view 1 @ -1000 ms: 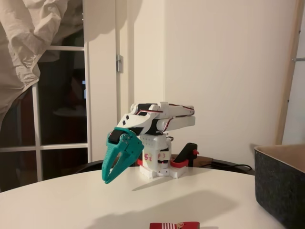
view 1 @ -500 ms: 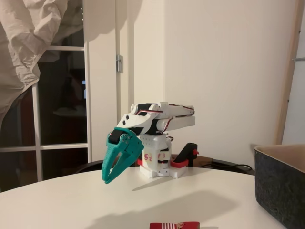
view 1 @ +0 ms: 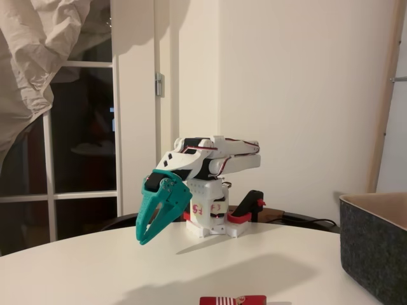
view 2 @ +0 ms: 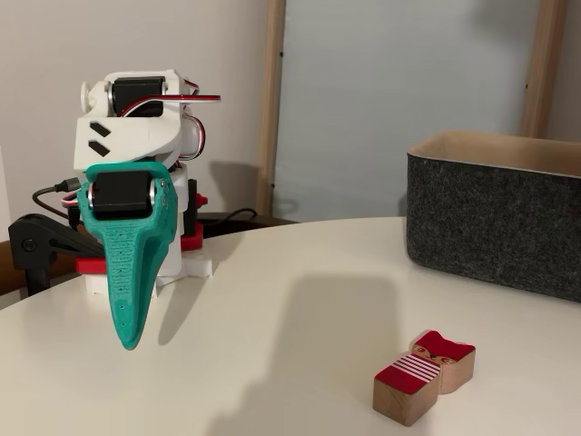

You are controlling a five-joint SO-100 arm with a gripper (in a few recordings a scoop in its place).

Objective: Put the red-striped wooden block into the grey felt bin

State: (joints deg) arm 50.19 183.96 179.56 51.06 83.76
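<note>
The teal gripper (view 1: 141, 238) (view 2: 126, 340) is seen folded down above the white table (view 2: 272, 318), jaws narrowed to a near-closed beak with nothing held, while the red-striped wooden block (view 2: 424, 376) (view 1: 233, 300) lies well apart from it, near the grey felt bin (view 2: 495, 218) (view 1: 375, 248).

A home room is showing; a glazed door (view 1: 82, 159) with a draped sheet (view 1: 44, 57) is standing behind the round white table (view 1: 95, 267).

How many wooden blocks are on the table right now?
1. The red-striped block lies on the white table, in front of the felt bin and apart from it. The bin's inside is hidden, so more could be there.
</note>
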